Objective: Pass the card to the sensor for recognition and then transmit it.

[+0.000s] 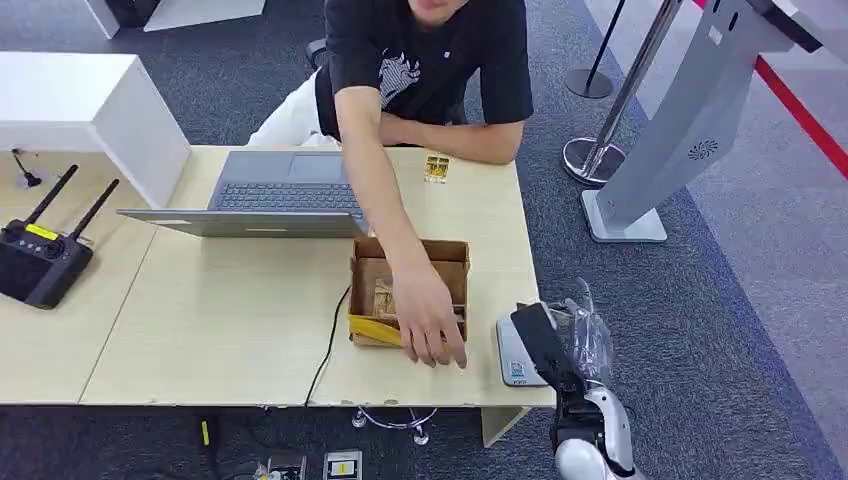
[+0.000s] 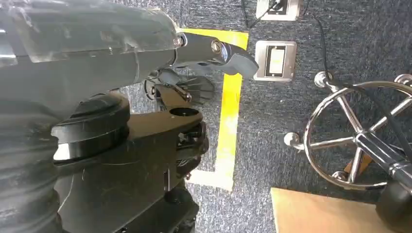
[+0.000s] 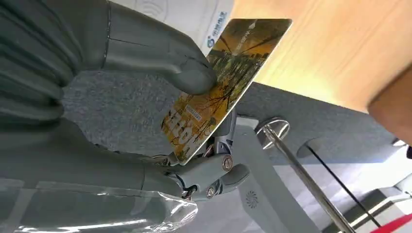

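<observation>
Right hand [image 3: 121, 126] pinches card [image 3: 218, 82] — thumb on face, just above sensor [image 1: 515, 355]

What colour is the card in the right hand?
Yellow-orange with dark tree-like artwork on the card; clearest in the right wrist view.

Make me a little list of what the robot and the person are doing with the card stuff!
right hand: right hand pinches the card between thumb and fingers
sensor: white card reader at the table's edge, next to that hand
left hand: left hand hangs over the carpet, holding nothing
person: person's hand reaches into the cardboard box
table: wooden table with an open laptop
</observation>
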### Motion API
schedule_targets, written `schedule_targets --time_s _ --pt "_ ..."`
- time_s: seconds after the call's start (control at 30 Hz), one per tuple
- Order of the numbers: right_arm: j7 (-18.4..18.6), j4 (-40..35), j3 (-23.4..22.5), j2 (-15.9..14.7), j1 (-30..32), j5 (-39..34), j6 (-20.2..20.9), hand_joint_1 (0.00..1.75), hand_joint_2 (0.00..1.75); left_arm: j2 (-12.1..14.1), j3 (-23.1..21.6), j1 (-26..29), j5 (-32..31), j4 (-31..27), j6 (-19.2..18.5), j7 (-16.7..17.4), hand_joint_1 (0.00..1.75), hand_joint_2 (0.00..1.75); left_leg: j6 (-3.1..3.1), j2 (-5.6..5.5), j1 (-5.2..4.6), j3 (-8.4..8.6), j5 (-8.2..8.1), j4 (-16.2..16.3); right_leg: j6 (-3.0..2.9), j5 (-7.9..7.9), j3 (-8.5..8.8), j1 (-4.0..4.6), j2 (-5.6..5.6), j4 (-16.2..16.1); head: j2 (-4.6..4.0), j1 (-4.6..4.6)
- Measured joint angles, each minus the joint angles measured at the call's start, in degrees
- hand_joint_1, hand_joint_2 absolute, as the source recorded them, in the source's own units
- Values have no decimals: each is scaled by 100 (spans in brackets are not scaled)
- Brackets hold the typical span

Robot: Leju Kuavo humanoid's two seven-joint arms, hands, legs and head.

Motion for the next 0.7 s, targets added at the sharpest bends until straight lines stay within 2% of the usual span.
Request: schedule_targets --time_s 0.7 --pt "-382 1110 192 179 -95 -667 -52 175 175 127 -249 68 435 -223 197 -142 0 175 0 0 0 -1 0 0 0 0 0 0 -1 0 0 0"
